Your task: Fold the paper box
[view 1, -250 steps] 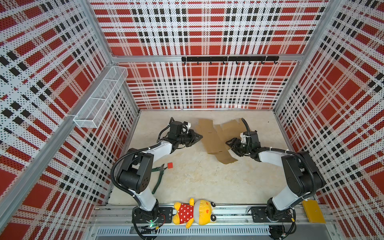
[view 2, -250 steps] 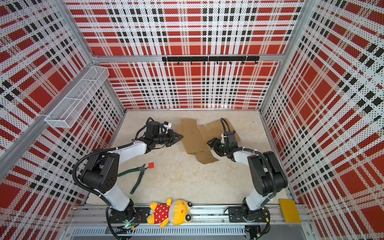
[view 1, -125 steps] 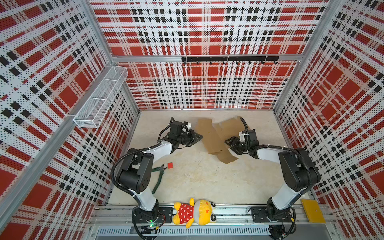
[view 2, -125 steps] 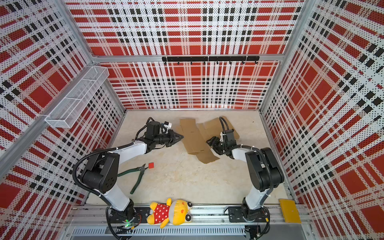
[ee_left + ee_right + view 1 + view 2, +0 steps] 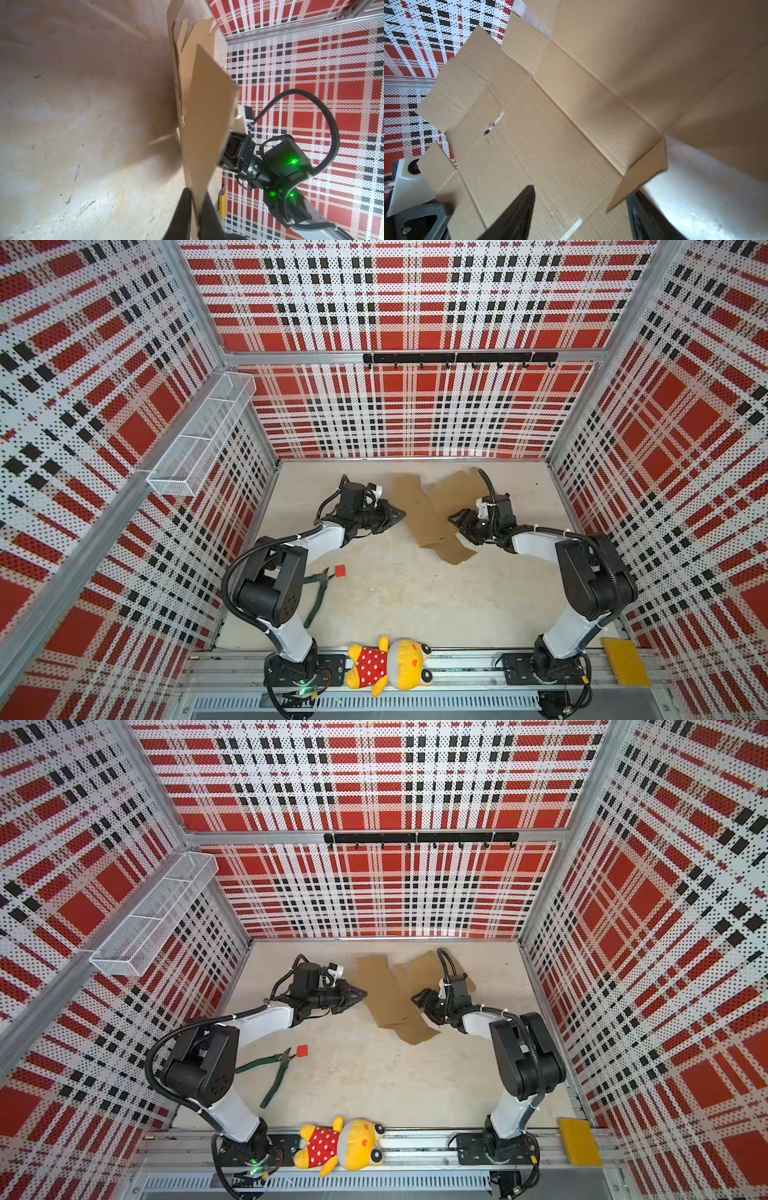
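Observation:
The paper box (image 5: 428,510) is a flat brown cardboard sheet with flaps and slits, lying at the back middle of the table (image 5: 395,597) in both top views, paper box (image 5: 390,994). My left gripper (image 5: 398,514) is shut on its left edge. In the left wrist view the left gripper (image 5: 195,195) pinches a panel of the paper box (image 5: 207,116) that stands raised off the table. My right gripper (image 5: 461,526) is open over the sheet's right part. In the right wrist view the right gripper (image 5: 581,191) spans a flat panel (image 5: 550,124); a small raised flap (image 5: 639,172) stands beside one finger.
Green-handled pliers (image 5: 318,593) and a small red cube (image 5: 340,571) lie at the left front. A plush toy (image 5: 386,664) sits on the front rail, with a yellow plate (image 5: 625,662) at the front right. A wire basket (image 5: 199,439) hangs on the left wall.
The right gripper has moved a little toward the back over the cardboard. The left gripper keeps its hold and has barely moved.

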Action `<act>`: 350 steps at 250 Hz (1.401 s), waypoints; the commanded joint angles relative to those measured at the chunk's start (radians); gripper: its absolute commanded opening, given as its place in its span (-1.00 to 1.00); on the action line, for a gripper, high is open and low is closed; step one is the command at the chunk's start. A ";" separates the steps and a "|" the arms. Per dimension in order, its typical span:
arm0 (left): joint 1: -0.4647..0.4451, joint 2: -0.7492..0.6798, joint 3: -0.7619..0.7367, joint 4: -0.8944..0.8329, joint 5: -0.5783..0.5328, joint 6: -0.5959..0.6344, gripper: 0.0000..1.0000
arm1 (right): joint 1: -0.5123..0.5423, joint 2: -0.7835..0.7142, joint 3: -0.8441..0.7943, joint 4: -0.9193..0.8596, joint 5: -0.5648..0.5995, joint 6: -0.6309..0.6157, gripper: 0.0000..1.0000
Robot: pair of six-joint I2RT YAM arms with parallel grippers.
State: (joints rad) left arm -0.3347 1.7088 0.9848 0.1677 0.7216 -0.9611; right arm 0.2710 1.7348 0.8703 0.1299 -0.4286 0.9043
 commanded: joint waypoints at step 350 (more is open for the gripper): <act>-0.173 -0.075 0.812 -1.063 -0.436 1.453 -0.73 | 0.003 -0.459 0.459 -0.554 -0.048 -1.315 0.71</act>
State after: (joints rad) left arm -0.4931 1.6722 1.7317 -0.8001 0.2981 0.3431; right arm 0.2707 1.2613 1.2675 -0.3779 -0.3721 -0.2359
